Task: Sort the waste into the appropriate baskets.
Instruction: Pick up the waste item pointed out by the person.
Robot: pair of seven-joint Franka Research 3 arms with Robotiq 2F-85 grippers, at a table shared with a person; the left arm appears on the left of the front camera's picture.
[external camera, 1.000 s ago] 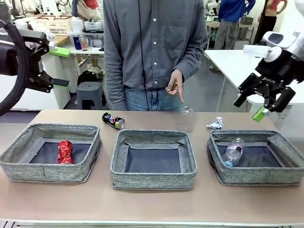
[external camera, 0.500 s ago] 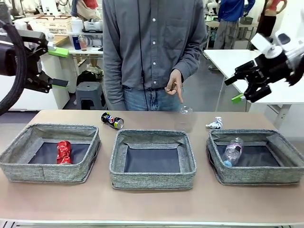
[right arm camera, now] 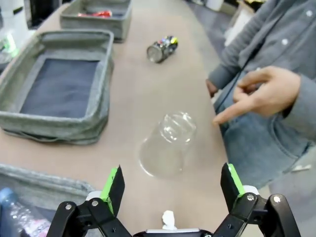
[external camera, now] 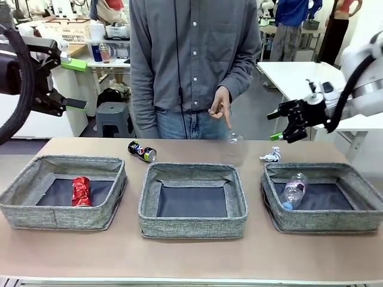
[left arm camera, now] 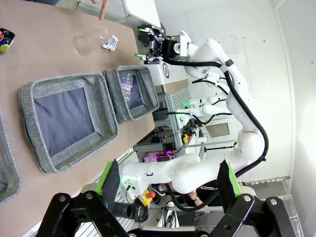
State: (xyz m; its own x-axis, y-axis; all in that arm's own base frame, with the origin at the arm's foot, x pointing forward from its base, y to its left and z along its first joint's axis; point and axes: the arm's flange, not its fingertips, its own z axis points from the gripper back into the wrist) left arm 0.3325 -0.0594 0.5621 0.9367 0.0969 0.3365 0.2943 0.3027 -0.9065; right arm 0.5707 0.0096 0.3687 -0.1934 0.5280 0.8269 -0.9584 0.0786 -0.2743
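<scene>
Tabletop [external camera: 191, 257]: person's hand [external camera: 221, 109] pointing near clear plastic cup [external camera: 234, 149]; wrapper [external camera: 271, 156] near.

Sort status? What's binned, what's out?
Done: crushed red can in left basket, clear plastic bottle in right basket. In hand: nothing; left gripper open, right gripper open, facing the clear plastic cup. To do: cup, dark blue soda can, crumpled wrapper, all on the table.

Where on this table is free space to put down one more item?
Free: the middle basket, bare inside; the table strip in front of the three baskets; the far edge between the dark blue can and the clear cup. Crowded: behind the gap between the middle and right baskets, where cup, wrapper and the person's hand are close.
</scene>
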